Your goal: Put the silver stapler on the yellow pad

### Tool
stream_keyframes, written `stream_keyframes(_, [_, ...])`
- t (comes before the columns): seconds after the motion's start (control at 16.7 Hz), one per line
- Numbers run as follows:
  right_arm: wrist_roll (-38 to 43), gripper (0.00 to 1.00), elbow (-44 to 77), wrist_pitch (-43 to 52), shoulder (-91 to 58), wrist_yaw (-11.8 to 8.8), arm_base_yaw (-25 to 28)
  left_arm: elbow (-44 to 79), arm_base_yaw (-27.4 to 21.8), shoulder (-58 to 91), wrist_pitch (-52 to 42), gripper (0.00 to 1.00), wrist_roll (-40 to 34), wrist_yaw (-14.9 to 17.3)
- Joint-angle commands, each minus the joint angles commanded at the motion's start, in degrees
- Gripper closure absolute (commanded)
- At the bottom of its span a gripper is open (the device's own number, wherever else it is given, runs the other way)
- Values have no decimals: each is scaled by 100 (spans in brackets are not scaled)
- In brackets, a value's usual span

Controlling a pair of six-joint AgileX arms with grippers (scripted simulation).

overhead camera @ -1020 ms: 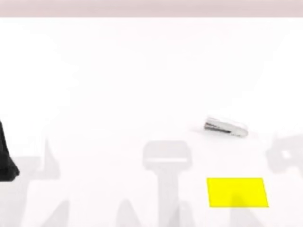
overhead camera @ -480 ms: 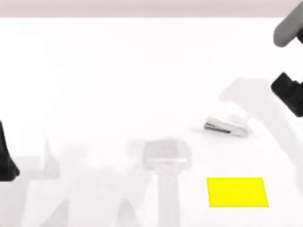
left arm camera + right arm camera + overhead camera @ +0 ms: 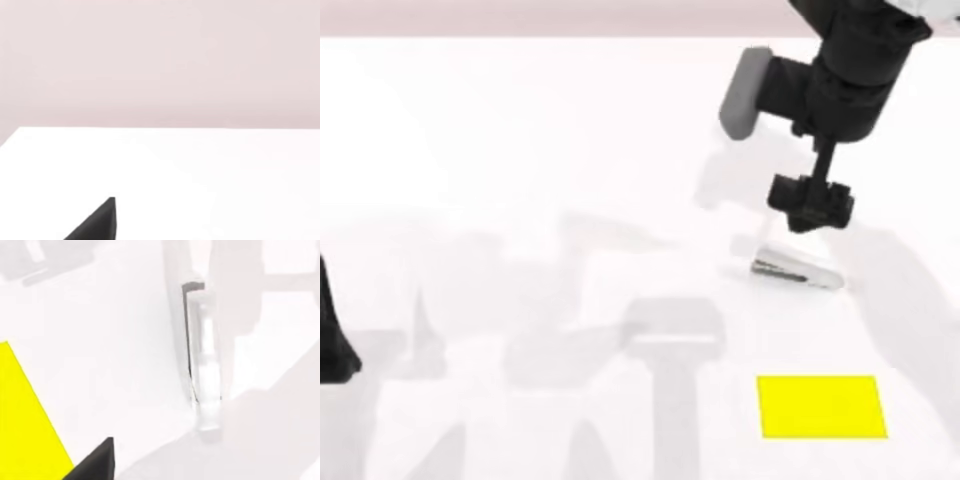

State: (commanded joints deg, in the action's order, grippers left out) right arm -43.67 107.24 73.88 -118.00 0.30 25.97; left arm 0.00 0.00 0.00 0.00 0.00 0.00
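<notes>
Seemingly light, rigid and smooth-shelled, the silver stapler [image 3: 797, 270] lies flat on the counter [image 3: 570, 150] above the yellow pad [image 3: 822, 407], best pinched across its narrow midsection by the right end effector [image 3: 810, 203] hovering beside it, finger spread unclear.

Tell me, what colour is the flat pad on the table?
Bright yellow; the yellow pad shows best in the top view.

White table [image 3: 520, 150]: silver stapler [image 3: 798, 270], yellow pad [image 3: 822, 407] lying apart.
</notes>
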Motion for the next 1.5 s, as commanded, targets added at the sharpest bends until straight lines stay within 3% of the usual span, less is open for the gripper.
stream_keyframes(0.24, [-361,0,954,531,-886,-5,217,0,0,0,0,0,0,0])
stream_keyframes(0.66, [-407,0,1051,569,-1003,-5,221,0,0,0,0,0,0,0])
stream_keyframes(1.2, [-395,0,-570,-1351,-1285,-2,257,0,0,0,0,0,0,0])
stream_keyframes(1.5, [-395,0,-694,-1484,-1318,-2,259,0,0,0,0,0,0,0])
